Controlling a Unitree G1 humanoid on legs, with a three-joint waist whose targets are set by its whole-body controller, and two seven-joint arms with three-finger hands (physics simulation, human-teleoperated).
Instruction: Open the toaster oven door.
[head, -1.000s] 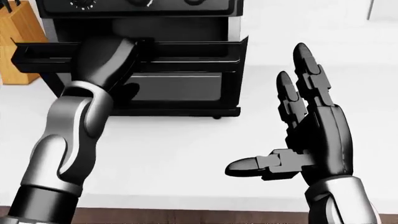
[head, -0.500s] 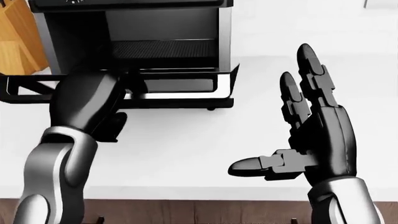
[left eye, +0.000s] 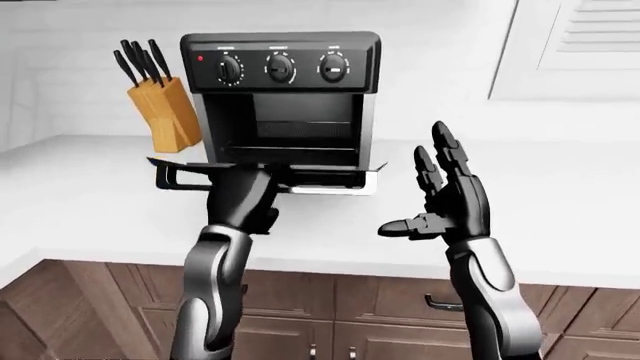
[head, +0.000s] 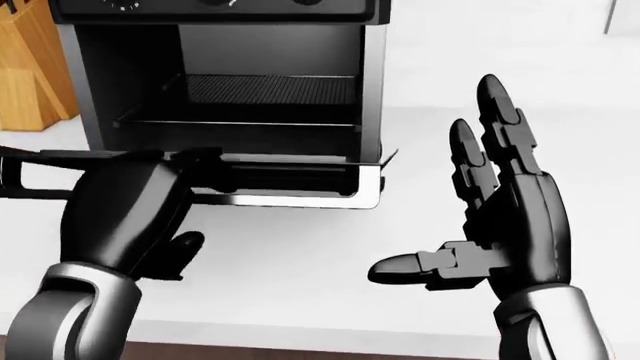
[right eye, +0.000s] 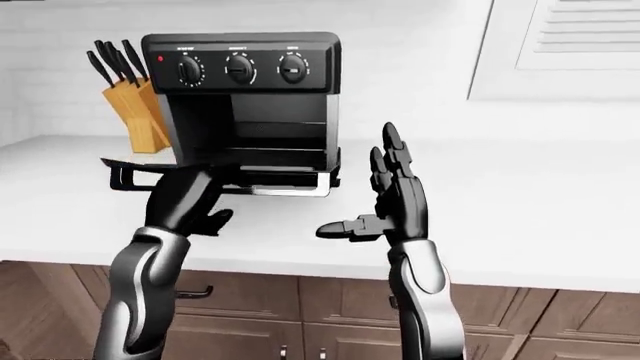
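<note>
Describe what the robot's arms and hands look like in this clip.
Both arms have rounded silver-grey segments with black joints. The left hand and right hand are glossy black, with thick, jointed fingers and a thumb that taper to rounded tips. No cables, markings or sleeves show.

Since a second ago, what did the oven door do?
The door of the toaster oven swung further down, and the left robot hand came down with it, at its edge. The right robot hand stayed open in the air, and the knife block stayed put.

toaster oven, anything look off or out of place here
Nothing stands out. The toaster oven sits upright on the counter, its door partly open and the rack level inside.
</note>
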